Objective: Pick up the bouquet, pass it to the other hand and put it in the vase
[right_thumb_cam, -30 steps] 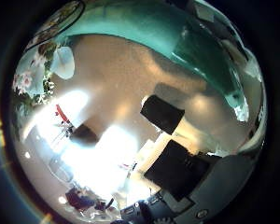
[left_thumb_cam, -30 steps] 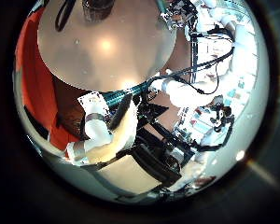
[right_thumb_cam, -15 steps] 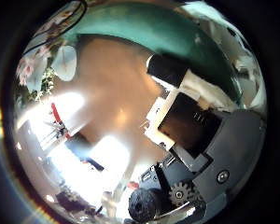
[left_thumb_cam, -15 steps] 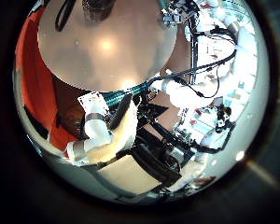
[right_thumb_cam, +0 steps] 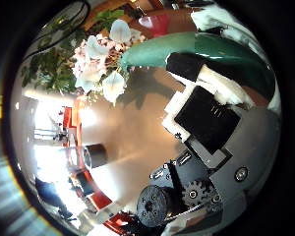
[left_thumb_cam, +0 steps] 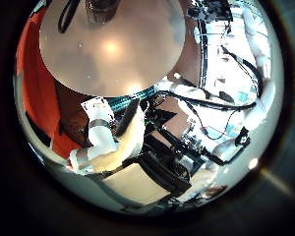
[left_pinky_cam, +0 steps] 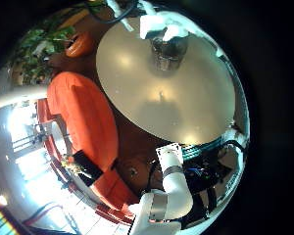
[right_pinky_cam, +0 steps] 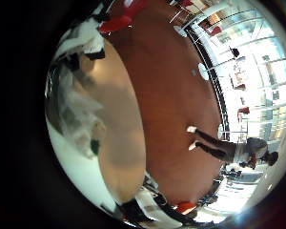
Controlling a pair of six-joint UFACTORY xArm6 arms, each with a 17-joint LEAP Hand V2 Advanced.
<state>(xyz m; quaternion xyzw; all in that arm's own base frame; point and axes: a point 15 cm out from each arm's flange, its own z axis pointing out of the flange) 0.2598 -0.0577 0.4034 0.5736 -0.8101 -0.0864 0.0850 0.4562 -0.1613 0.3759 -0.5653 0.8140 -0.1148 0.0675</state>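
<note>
Right robot hand [right_thumb_cam: 202,128] now clamped on bouquet [right_thumb_cam: 98,64], lifted off desk [left_pinky_cam: 167,93] | left robot hand [left_thumb_cam: 108,143] relaxed apart | handover pending, vase [left_pinky_cam: 169,49] empty

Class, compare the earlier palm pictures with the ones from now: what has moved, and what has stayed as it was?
The right robot hand has moved: its palm view has swung, so the bouquet, small at the edge before, now looms close beside its fingers. Whether it has taken hold is unclear. The left robot hand has barely shifted; its palm view still shows the round table with the vase on it.

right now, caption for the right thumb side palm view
Right hand close to the bouquet of pale flowers with green stems over the round tan table.
</note>
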